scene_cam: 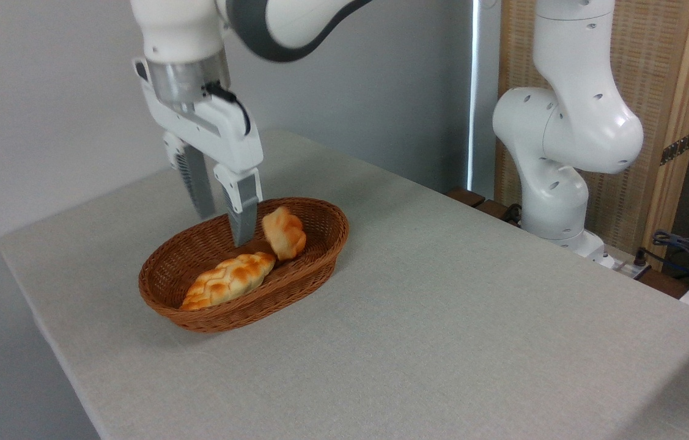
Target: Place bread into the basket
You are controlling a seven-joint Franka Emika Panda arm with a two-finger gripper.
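The gripper (225,227) hung over the basket (320,260) with its two fingers spread apart and nothing between them. Just right of its nearer finger (243,211), the bread (283,232) sat inside the basket, tipped up on edge short of the right inner wall, free of the fingers. Below and slightly left of the fingertips lay a braided loaf (228,279), its upper end near the bread

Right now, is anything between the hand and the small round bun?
No. In the camera view the open hand stands just left of the bun in the basket, with nothing between.
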